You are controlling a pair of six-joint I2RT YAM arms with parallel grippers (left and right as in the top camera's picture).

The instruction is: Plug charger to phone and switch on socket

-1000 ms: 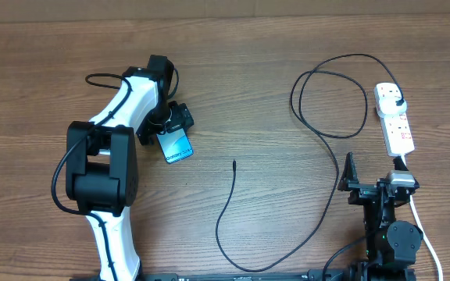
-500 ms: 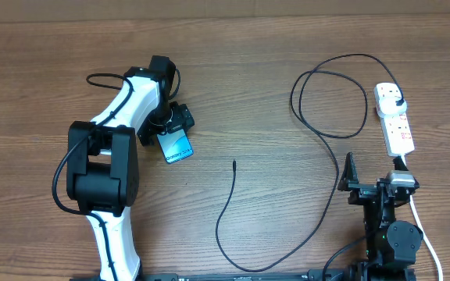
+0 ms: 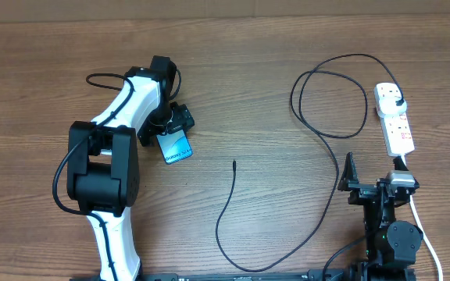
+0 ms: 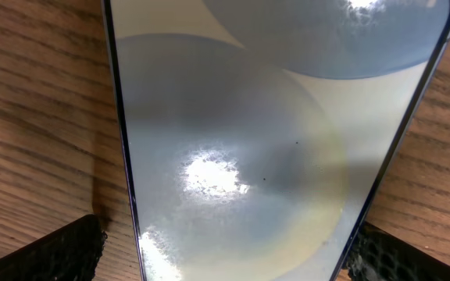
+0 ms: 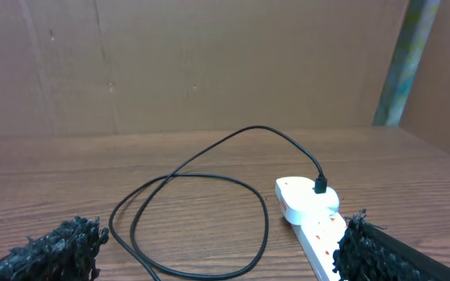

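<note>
Wood shows as a thin strip between the phone (image 4: 248, 156) and the pad (image 4: 61, 248) on the left of the wrist view, so your left gripper (image 4: 225, 257) has its jaws spread and straddling the phone, not clamped; the other pad sits closer to the glass edge. Close from there and I judge the nearer pad meets first and swivels the slim, glossy body on the table (image 3: 272, 47) instead of pinching it. Your right gripper (image 5: 217, 250) sits at the table's near edge, fingers wide and empty. The charger (image 3: 234, 178) is already plugged into the far end of the socket (image 3: 401, 133), its connector tip (image 3: 233, 163) lying loose, well apart to the phone's right; drag the slack hard and that plug could pull out. From overhead the phone's long axis runs on a slight diagonal, far end under your wrist, near end aimed toward the table's front and a little right. Which end carries the port I cannot tell
</note>
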